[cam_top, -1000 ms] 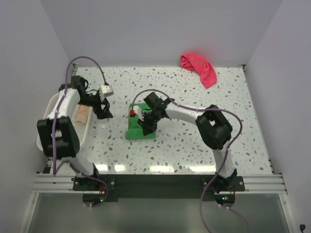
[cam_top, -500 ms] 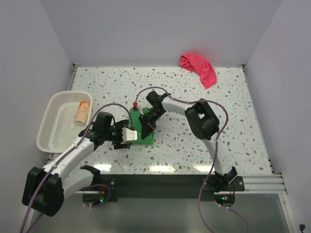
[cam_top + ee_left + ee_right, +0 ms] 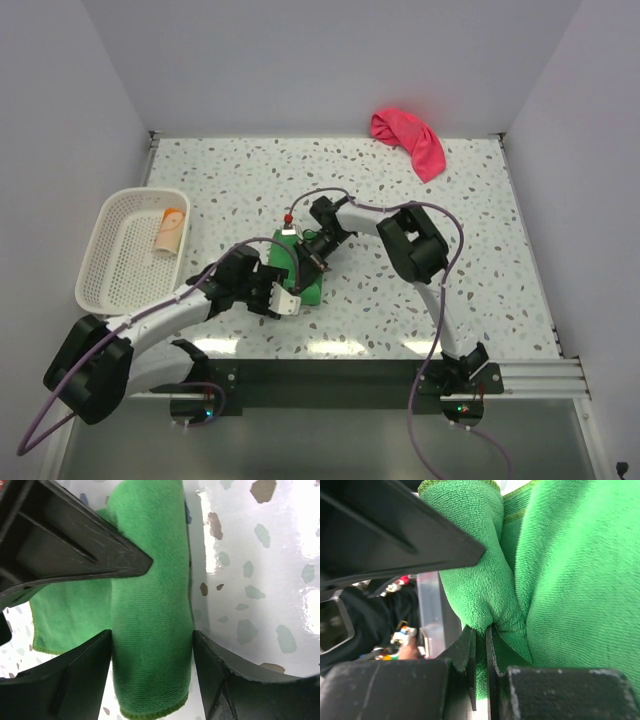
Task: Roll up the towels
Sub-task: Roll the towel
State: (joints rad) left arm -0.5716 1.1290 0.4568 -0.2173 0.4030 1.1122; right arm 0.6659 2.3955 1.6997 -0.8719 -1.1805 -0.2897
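Observation:
The green towel [image 3: 303, 277] lies mid-table, partly rolled into a thick fold [image 3: 150, 580]. My left gripper [image 3: 284, 299] is at its near end, open. Its fingers [image 3: 75, 680] stand close against both sides of the roll without squeezing it, the left gripper [image 3: 152, 640] straddling it. My right gripper [image 3: 313, 256] is at the near end too, and in its wrist view the right gripper [image 3: 481, 630] is shut on a pinched fold of the green towel [image 3: 570, 580]. A pink-red towel [image 3: 410, 141] lies crumpled at the back right. A peach towel [image 3: 170, 231] lies rolled in the basket.
The white mesh basket [image 3: 118, 262] stands at the left edge of the table. White walls close the table in at the back and on both sides. Purple cables loop over both arms.
My left arm swung from the basket over to the near end of the green towel and its jaws narrowed around the roll. The right gripper kept its hold and shifted slightly toward the near edge.

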